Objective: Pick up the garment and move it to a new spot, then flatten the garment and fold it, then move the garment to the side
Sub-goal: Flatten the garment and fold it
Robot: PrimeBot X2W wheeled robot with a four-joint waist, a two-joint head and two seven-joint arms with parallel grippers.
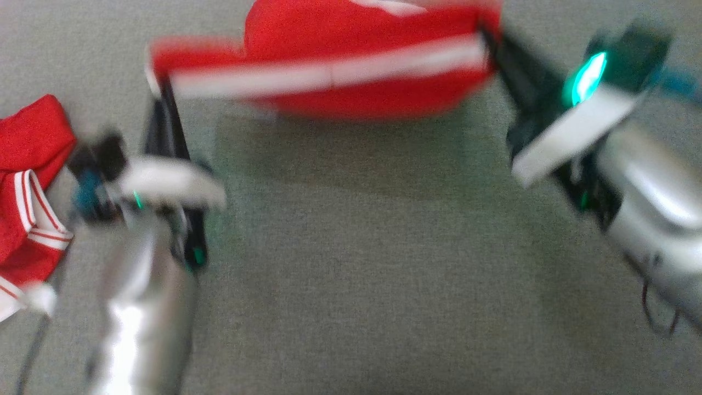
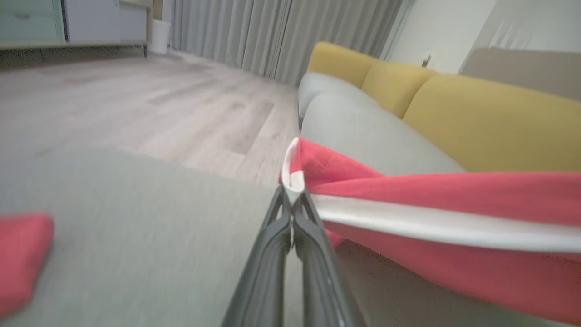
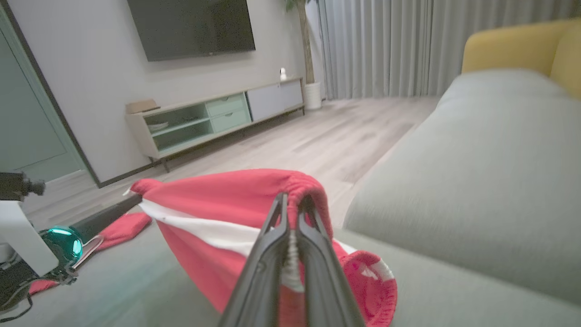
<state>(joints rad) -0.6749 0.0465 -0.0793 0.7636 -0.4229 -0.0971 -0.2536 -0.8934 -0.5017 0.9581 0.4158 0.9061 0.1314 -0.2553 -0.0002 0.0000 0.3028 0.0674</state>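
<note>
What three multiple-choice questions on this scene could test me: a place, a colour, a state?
1. Where does the second garment lie?
A. on the grey surface, at the robot's left
B. on a yellow cushion
C. on a shelf
2. What colour is the stripe on the held garment?
A. blue
B. white
C. black
3. How are the left claw and right claw?
A. both open
B. one open
C. both shut on the held garment
1 A, it lies at the head view's left edge; 2 B, a white band crosses it; 3 C, each wrist view shows it pinching cloth.
</note>
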